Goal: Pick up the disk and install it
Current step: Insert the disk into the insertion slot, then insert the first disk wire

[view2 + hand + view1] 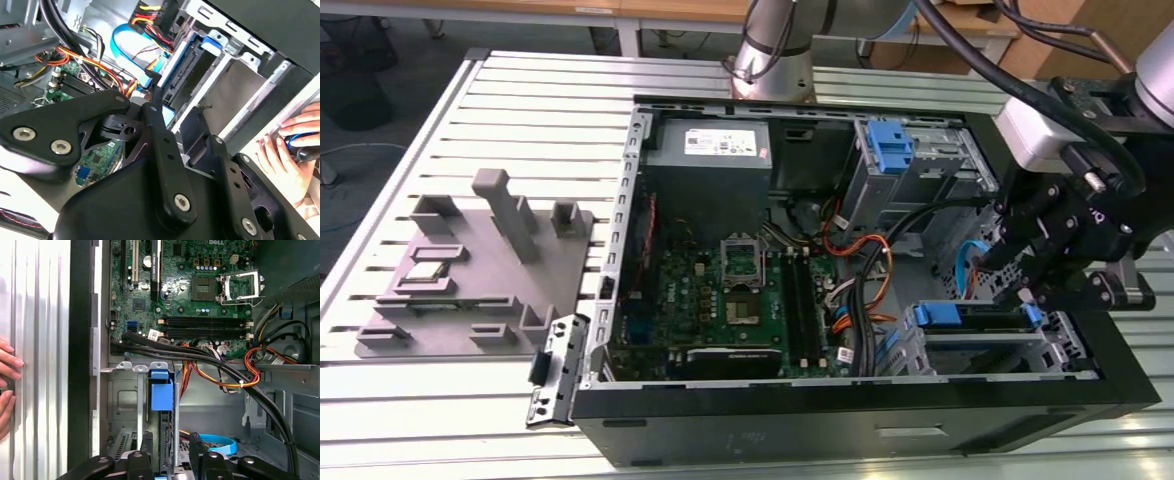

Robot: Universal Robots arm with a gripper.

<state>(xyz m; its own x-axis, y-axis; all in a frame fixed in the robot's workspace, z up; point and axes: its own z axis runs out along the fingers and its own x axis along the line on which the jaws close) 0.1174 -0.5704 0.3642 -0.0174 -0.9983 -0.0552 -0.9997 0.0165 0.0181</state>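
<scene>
since the disk (pixel 161 390) is sitting in the drive cage (pixel 987 350), blue rails showing, i'm judging it dense, rigid, shock-sensitive; holding by the plastic side rails is looking safest. the claw (pixel 1027 295) is hanging at its outer end, arm leaning in from the exterior view's right; can't tell whether it's clenching.
</scene>
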